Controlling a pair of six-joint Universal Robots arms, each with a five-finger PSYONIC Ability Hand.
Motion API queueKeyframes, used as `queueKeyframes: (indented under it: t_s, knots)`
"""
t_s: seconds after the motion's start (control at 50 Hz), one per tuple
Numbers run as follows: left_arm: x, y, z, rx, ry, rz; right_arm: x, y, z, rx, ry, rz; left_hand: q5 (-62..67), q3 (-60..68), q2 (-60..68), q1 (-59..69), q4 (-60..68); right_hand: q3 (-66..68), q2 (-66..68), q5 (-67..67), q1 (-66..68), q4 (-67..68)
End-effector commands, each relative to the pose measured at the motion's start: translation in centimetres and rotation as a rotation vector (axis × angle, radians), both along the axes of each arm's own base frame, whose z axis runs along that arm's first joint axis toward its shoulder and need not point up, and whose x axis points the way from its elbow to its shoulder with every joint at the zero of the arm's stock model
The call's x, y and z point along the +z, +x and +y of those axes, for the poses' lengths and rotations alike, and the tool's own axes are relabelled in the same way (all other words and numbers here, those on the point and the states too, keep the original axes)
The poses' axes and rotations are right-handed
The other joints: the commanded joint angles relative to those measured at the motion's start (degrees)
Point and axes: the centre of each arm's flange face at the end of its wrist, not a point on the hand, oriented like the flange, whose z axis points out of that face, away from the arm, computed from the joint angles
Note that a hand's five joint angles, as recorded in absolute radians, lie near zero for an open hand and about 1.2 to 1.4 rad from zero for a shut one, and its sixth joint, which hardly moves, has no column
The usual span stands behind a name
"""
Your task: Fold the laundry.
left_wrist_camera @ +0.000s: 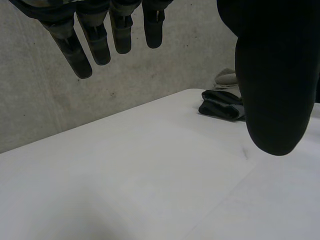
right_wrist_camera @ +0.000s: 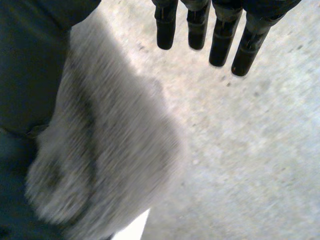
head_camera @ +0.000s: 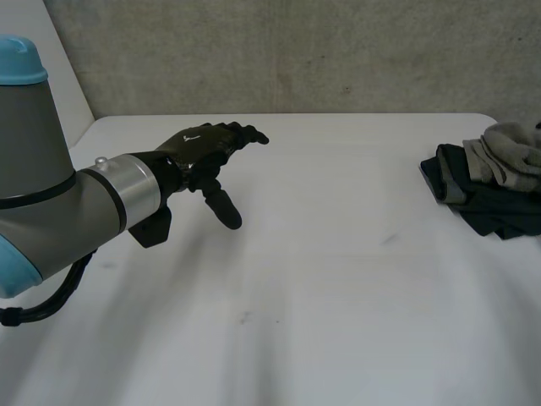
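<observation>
**Soft, even light; no glare.**
Diffuse light left the table [head_camera: 338, 279] bright and evenly white, and the wall [head_camera: 296, 51] a flat mottled grey. In its wrist view the left hand [left_wrist_camera: 272, 85] read as a near-black silhouette against that paler wall. In the pile [head_camera: 494, 182] the dark cloth showed few folds, while the sock [right_wrist_camera: 110, 150] stayed pale with soft grey shading.

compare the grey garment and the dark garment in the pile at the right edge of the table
Colour: the grey garment is pale grey-beige; the dark garment is near black. Position: the grey garment lies on top, the dark garment beneath it on the table. Spread: the grey garment is bunched up small; the dark garment reaches out wider past it. Both are crumpled, unfolded, and touch in one pile.
</observation>
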Motion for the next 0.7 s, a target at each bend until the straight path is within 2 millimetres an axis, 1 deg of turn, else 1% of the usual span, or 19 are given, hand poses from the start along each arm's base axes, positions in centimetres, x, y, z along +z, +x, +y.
queueKeyframes:
  t_s: [0.02, 0.08, 0.1, 0.16, 0.18, 0.22, 0.24, 0.26, 0.3, 0.32, 0.38, 0.4, 0.46, 0.48, 0.52, 0.56, 0.62, 0.7]
  knots:
    - [0.2, 0.0, 0.1, -0.002, -0.006, 0.003, 6.7, 4.0, 2.2, 0.026, -0.087, 0.014, 0.0, 0.9, 1.3, 1.9, 1.4, -3.1, -3.4, -4.6, -1.9, -4.0]
    - [0.6, 0.1, 0.2, 0.000, -0.016, 0.007, 9.0, 7.0, 3.3, 0.045, -0.134, 0.016, -0.2, 0.7, 1.1, 1.7, 1.2, -3.1, -3.4, -4.6, -1.9, -4.0]
    - [0.6, 0.1, 0.2, 0.001, -0.016, 0.007, 10.1, 8.7, 4.1, 0.041, -0.156, 0.010, -0.2, 0.7, 1.1, 1.7, 1.2, -3.1, -3.4, -4.6, -1.9, -4.0]
    - [0.8, 0.2, 0.2, 0.019, -0.024, 0.005, 11.3, 10.9, 5.4, 0.023, -0.178, -0.012, -0.2, 0.7, 1.1, 1.7, 1.2, -3.1, -3.4, -4.6, -1.9, -4.0]
    - [0.9, 0.3, 0.1, 0.028, -0.029, 0.005, 12.0, 12.5, 6.3, 0.015, -0.187, -0.039, -0.2, 0.7, 1.1, 1.7, 1.2, -3.1, -3.4, -4.6, -1.9, -4.0]
    - [1.6, 0.7, 0.1, 0.063, -0.052, 0.006, 12.7, 14.3, 7.6, 0.016, -0.194, -0.075, -0.3, 0.6, 1.0, 1.5, 1.0, -3.1, -3.4, -4.6, -1.9, -4.0]
    - [1.8, 0.8, 0.0, 0.077, -0.060, 0.007, 13.5, 16.1, 9.1, 0.024, -0.200, -0.120, -0.5, 0.4, 0.8, 1.4, 0.9, -3.1, -3.4, -4.6, -1.9, -4.0]
    - [2.1, 1.0, -0.1, 0.094, -0.072, 0.009, 14.0, 16.9, 10.0, 0.029, -0.204, -0.146, -0.7, 0.2, 0.6, 1.2, 0.7, -3.1, -3.4, -4.6, -1.9, -4.0]
    - [2.7, 1.5, -0.5, 0.145, -0.104, 0.013, 14.5, 18.4, 11.6, 0.049, -0.199, -0.194, -1.0, -0.1, 0.3, 0.9, 0.4, -3.1, -3.4, -4.6, -1.9, -4.0]
    - [2.9, 1.6, -0.6, 0.163, -0.118, 0.015, 14.4, 19.7, 13.0, 0.066, -0.179, -0.241, -1.2, -0.3, 0.1, 0.7, 0.2, -3.1, -3.4, -4.6, -1.9, -4.0]
    - [3.5, 2.3, -1.1, 0.244, -0.157, 0.016, 14.0, 21.6, 15.0, 0.107, -0.140, -0.296, -2.3, -1.4, -1.1, -0.5, -1.0, -3.1, -3.4, -4.6, -1.9, -4.0]
    - [3.7, 2.5, -1.2, 0.267, -0.167, 0.015, 13.5, 22.8, 16.4, 0.138, -0.111, -0.318, -2.7, -1.8, -1.4, -0.8, -1.3, -3.1, -3.4, -4.6, -1.9, -4.0]
    - [3.8, 3.5, -1.8, 0.346, -0.181, 0.001, 12.9, 24.3, 18.3, 0.187, -0.071, -0.336, -3.1, -2.2, -1.8, -1.2, -1.7, -3.1, -3.4, -4.6, -1.9, -4.0]
    - [3.7, 3.7, -1.9, 0.364, -0.183, -0.003, 12.5, 24.7, 19.2, 0.201, -0.045, -0.337, -3.1, -2.2, -1.8, -1.2, -1.7, -3.1, -3.4, -4.6, -1.9, -4.0]
    - [3.8, 4.4, -2.2, 0.399, -0.190, -0.006, 11.9, 25.1, 19.9, 0.210, -0.023, -0.331, -3.1, -2.2, -1.8, -1.2, -1.7, -3.1, -3.4, -4.6, -1.9, -4.0]
    - [3.7, 4.7, -2.4, 0.406, -0.192, -0.006, 11.0, 25.1, 20.3, 0.201, 0.004, -0.322, -3.1, -2.2, -1.8, -1.2, -1.7, -3.1, -3.4, -4.6, -1.9, -4.0]
    - [3.2, 5.0, -2.4, 0.415, -0.180, -0.014, 10.6, 25.1, 20.5, 0.187, 0.015, -0.316, -3.1, -2.2, -1.8, -1.2, -1.7, -3.1, -3.4, -4.6, -1.9, -4.0]
    - [2.7, 5.0, -2.5, 0.416, -0.177, -0.012, 10.1, 24.9, 20.7, 0.172, 0.023, -0.314, -3.1, -2.2, -1.8, -1.2, -1.7, -3.1, -3.4, -4.6, -1.9, -4.0]
